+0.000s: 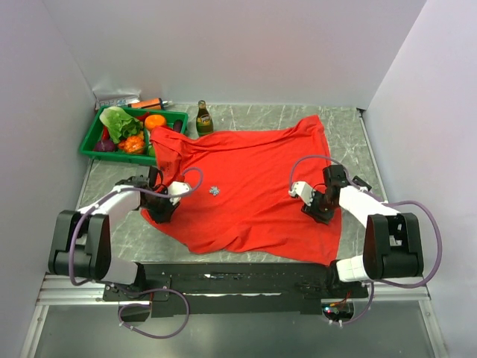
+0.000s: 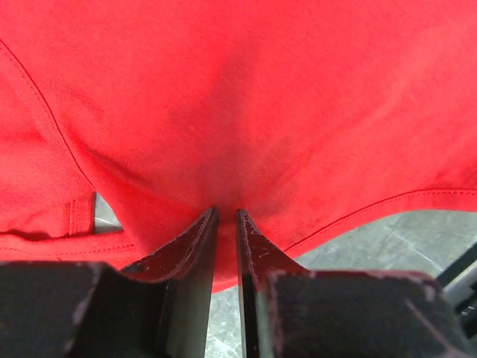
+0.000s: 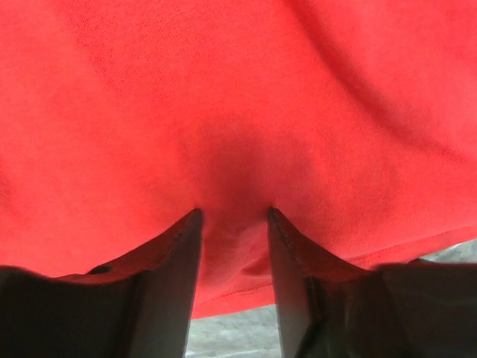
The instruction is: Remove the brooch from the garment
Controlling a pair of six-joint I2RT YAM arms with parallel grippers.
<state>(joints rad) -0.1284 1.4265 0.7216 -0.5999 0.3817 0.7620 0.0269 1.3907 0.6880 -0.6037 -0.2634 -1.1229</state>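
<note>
The garment (image 1: 253,171), a bright red shirt, lies spread flat on the grey table. The brooch (image 1: 215,191) shows as a tiny pale speck near the shirt's middle, between the two arms and apart from both. My left gripper (image 1: 161,215) is down at the shirt's left edge. In the left wrist view its fingertips (image 2: 225,212) are nearly together, with a thin fold of red cloth (image 2: 238,97) pinched between them. My right gripper (image 1: 320,212) presses on the shirt near its right hem. Its jaws (image 3: 233,212) stand apart, with a raised pucker of cloth (image 3: 238,97) between them.
A green basket (image 1: 91,142) of vegetables stands at the back left, with an orange-capped tube (image 1: 151,103) behind it. A small dark bottle (image 1: 203,118) stands just beyond the shirt's collar. Walls close in on the left, right and back. Bare table (image 1: 346,123) shows at the back right.
</note>
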